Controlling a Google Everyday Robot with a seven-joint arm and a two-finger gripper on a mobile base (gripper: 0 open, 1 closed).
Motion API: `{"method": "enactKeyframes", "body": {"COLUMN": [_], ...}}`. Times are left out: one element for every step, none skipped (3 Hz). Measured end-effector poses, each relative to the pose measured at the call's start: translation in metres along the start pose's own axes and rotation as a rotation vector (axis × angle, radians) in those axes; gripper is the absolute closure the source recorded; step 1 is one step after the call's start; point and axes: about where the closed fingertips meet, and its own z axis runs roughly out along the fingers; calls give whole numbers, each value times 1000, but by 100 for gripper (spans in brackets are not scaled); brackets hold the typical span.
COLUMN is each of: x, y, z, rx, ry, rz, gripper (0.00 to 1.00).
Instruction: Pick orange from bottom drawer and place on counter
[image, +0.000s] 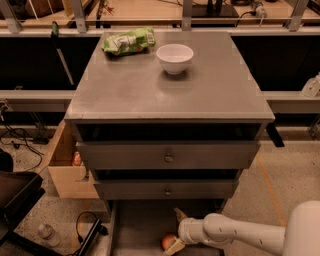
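The orange (168, 241) lies on the floor of the open bottom drawer (137, 225), near its front. My gripper (176, 230) reaches into the drawer from the right on a white arm. It is open, with one finger (179, 214) behind the orange and the other (174, 246) touching or nearly touching its right side. The orange sits at the lower fingertip, not squarely between the two. The counter (150, 90) is the grey top of the cabinet above.
A white bowl (175, 58) and a green snack bag (129, 41) sit at the back of the counter. Two knobbed drawers (167, 156) hang over the bottom drawer. A cardboard box (65, 165) stands left of the cabinet. Cables and a bottle (47, 233) lie on the floor.
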Motion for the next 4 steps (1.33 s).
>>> {"method": "enactKeyframes", "body": {"x": [7,17,59,61], "y": [4,6,15,18], "z": [19,37,68,75], "rx": [-32,-56,-81,-86], "ry": [-26,-47,-61,-66], "rz": [12,26,55,59], "gripper": [0,0,0,0]}}
